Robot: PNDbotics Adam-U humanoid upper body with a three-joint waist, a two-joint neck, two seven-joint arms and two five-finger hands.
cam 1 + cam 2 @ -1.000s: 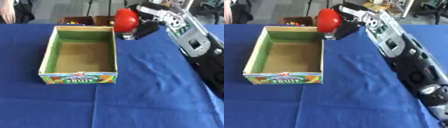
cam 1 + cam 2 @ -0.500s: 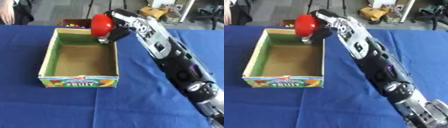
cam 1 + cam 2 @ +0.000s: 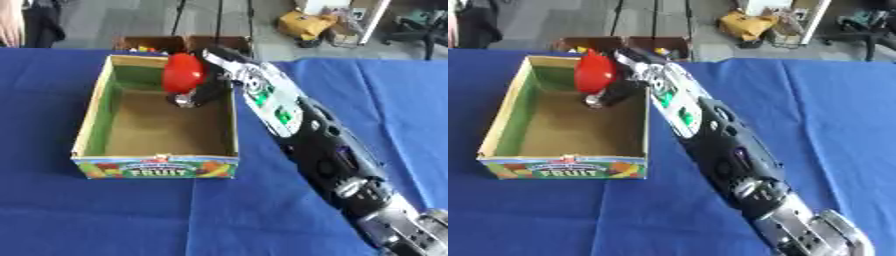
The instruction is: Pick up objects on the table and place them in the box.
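The right hand [image 3: 199, 92] was seen reaching over the far right part of the box [image 3: 87, 127], its fingers curled round a red object [image 3: 183, 73], which was held above the box's interior near the far wall. The object was rounded and glossy; what kind of thing it was could not be told. The right arm [image 3: 324, 150] was stretched diagonally from the lower right corner across the blue tablecloth [image 3: 105, 210], and the box's right wall was crossed by its hand near the far corner.

The box was shown open-topped, with green inner walls and a brown cardboard floor. No other thing could be seen inside it. On its near outer wall a printed band with pictures of fruit was visible, and the word "FRUIT" could be read there [image 3: 157, 172].

Beyond the far edge of the table, a brown crate [image 3: 619, 44] with small coloured things in it was seen on the floor, and further back a yellow bag [image 3: 745, 24].
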